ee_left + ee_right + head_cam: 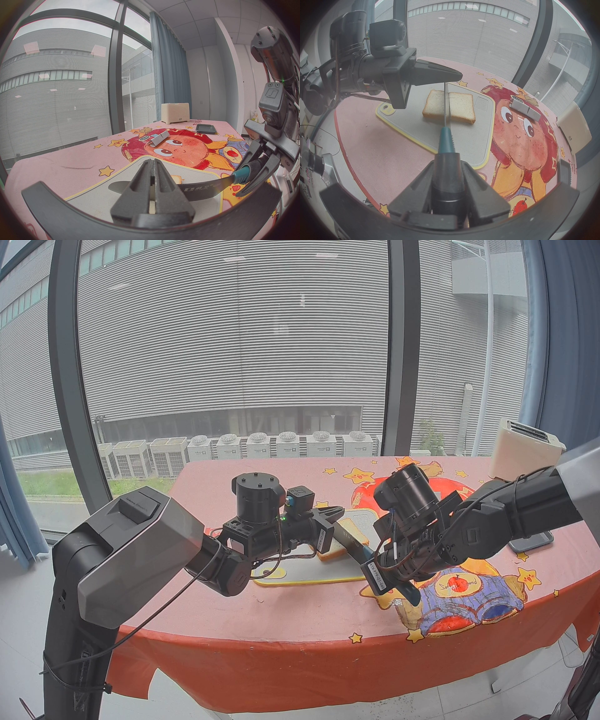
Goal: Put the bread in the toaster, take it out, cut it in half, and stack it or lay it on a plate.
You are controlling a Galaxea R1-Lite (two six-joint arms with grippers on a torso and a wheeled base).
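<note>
Right wrist view puts the relation I care about dead centre: the right end effector (447,165) is clenched on the teal handle of the knife (446,140), and the blade runs straight away from it across the middle of the bread (459,106); one half of the slice lies to either side of the steel. The slice is close to square and lies flat on the board (425,131), which rests on the surface (378,156). I cannot tell how deep the edge sits, nor whether the slice is parted yet.

The left end effector (453,75) comes in from the robot's left with its fingers pressed together and holding nothing; its tip sits by the far side of the slice, just beside the far end of the blade; whether it touches the bread I cannot say. Both arms are close, but the right one has the tool, so I judge the stroke is its job: down and back along the blade's own line.

The toaster (175,113) stands at the far edge, well apart from the board; I cannot see into it. The dark plate (205,128) near it holds nothing.
</note>
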